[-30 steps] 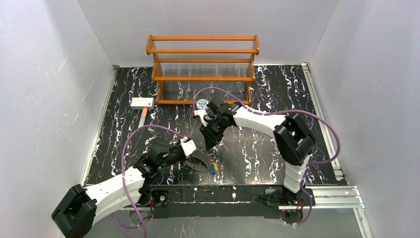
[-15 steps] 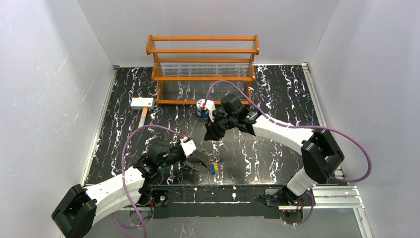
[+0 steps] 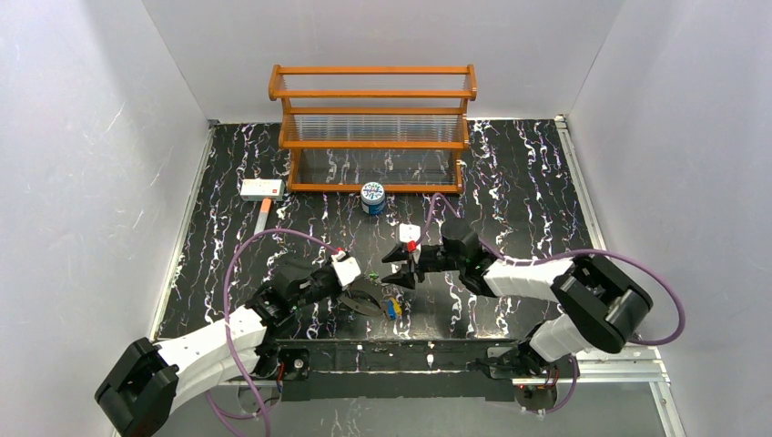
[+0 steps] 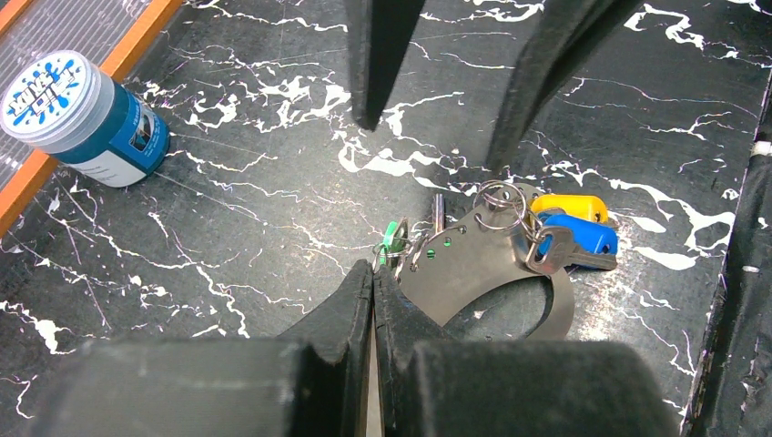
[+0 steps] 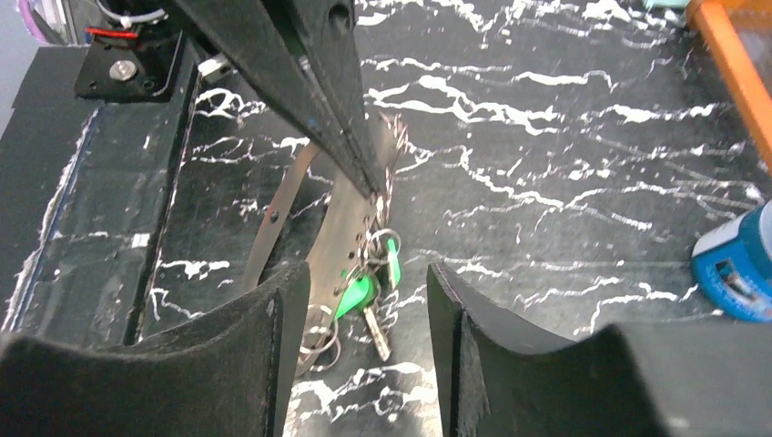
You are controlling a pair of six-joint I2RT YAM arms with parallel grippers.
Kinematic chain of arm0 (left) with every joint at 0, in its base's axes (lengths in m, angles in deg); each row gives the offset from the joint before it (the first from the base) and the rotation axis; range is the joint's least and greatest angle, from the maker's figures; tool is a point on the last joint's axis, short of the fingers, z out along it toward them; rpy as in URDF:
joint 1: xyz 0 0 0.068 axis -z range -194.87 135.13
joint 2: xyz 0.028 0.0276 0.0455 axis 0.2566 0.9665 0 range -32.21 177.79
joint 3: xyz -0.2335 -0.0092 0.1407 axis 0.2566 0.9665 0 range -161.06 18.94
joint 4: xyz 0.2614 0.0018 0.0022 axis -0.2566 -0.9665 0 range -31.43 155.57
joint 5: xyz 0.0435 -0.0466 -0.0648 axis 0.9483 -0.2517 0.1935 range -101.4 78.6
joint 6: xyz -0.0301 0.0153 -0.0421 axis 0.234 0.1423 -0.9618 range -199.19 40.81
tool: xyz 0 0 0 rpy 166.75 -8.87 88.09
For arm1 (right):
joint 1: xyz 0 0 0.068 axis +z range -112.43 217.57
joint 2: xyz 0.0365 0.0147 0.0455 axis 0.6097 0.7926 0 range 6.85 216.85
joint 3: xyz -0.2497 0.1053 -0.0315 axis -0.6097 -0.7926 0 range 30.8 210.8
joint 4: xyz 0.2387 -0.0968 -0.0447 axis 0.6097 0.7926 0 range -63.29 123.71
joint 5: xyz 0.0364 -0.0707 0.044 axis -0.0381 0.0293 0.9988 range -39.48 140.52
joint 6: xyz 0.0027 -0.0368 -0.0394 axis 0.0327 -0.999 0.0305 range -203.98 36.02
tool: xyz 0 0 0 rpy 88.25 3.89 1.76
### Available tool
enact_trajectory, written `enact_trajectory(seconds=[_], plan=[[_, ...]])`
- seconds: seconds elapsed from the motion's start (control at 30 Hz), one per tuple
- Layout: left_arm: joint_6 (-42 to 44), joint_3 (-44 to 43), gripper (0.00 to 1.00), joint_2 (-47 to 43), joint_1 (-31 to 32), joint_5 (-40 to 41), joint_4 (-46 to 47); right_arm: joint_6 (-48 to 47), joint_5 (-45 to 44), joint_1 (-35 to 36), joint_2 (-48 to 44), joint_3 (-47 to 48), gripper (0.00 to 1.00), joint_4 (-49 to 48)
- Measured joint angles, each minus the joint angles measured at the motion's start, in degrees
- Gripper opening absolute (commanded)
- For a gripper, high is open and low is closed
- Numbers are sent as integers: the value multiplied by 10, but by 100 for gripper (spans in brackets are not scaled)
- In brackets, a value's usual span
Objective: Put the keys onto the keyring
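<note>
the keyring (image 4: 473, 264) lies at the middle of the table's (image 3: 510, 182) near edge, its loop trailing near-right from the left pincer (image 4: 373, 273), which is clenched on its edge. the keys (image 5: 360, 293) huddle against it. the right pincer (image 5: 364, 273) hangs released just far-right, its gap lined up on the green ones, with the left fingers crowding close. the can (image 4: 82, 118) stands well off.
</note>
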Motion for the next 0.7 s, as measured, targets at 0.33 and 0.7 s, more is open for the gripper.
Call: enact_trajectory(seconds=[0.33,0.7], plan=[[0,0,0,3,0,0,3,22,23,0,93,25,51,-139],[-2,0,0,3,0,0,3,38,57,0,162,47,46,-194]])
